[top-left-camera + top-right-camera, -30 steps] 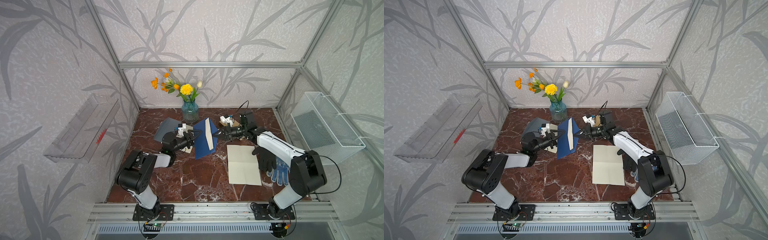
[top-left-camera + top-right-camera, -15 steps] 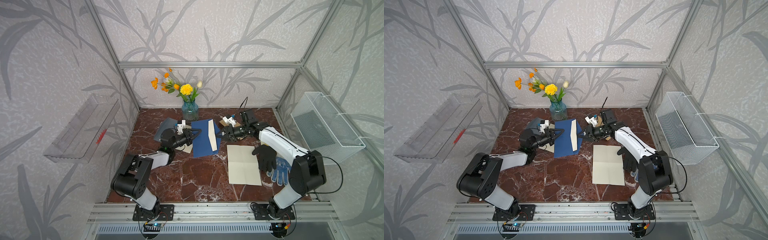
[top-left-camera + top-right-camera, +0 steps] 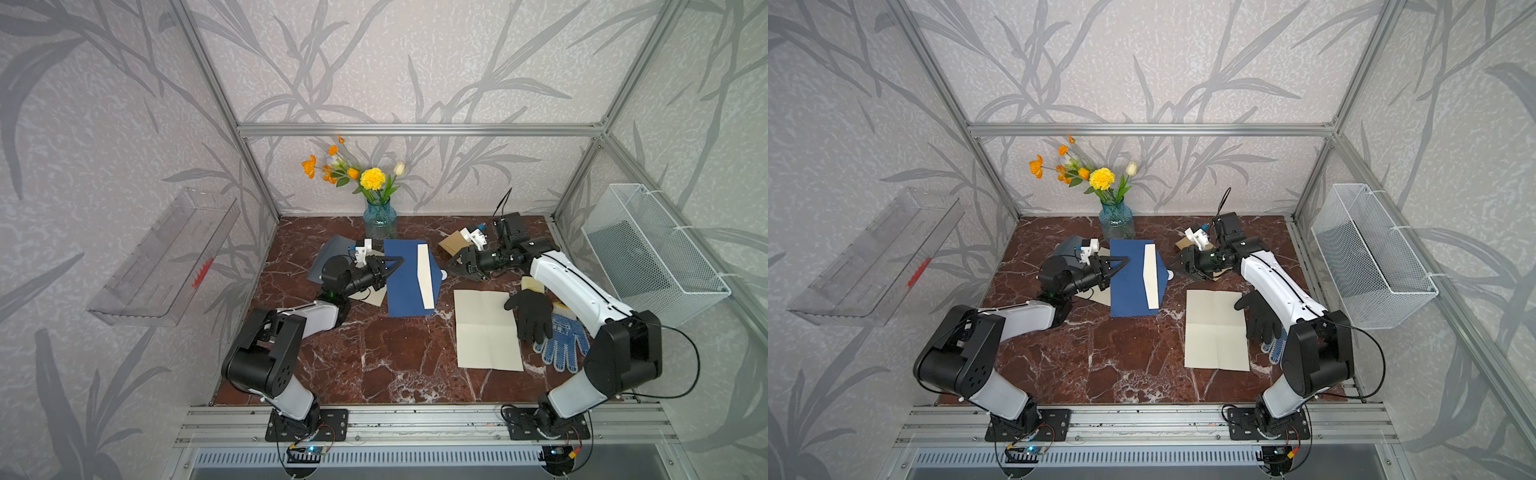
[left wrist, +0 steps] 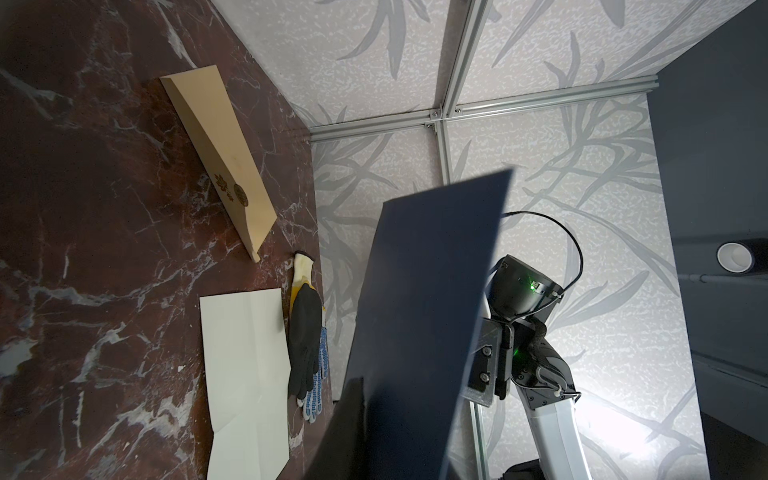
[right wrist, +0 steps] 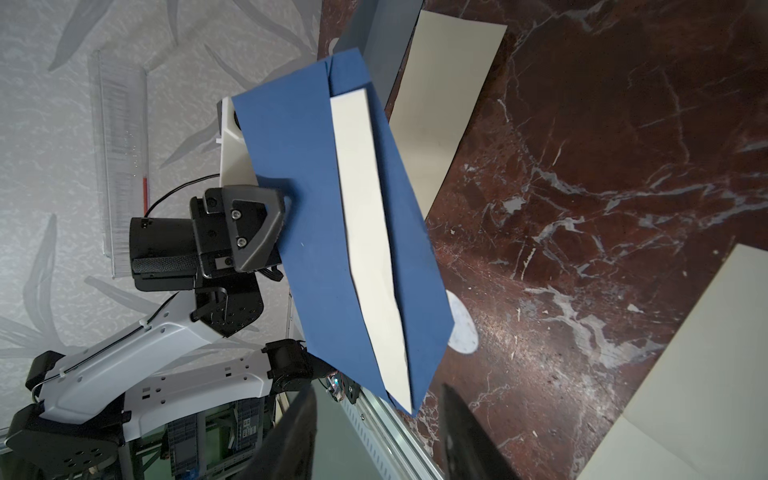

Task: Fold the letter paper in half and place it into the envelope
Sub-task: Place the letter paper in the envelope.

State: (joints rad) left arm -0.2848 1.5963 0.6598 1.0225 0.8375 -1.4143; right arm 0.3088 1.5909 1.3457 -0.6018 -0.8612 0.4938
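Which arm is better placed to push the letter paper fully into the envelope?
Right, probably. The right gripper is open, free, and faces the letter paper sticking out; the left gripper is shut on the envelope, holding it up.

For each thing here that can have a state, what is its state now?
envelope: lifted and tilted, flap open, gripped at one edge.
letter paper: mostly inside the envelope, one strip showing.
left gripper: shut on the envelope.
right gripper: open, empty, apart from the envelope.
large cream sheet: unfolded, flat on the table, creased crosswise.
black glove: lying flat at the sheet's edge.
vase: upright.
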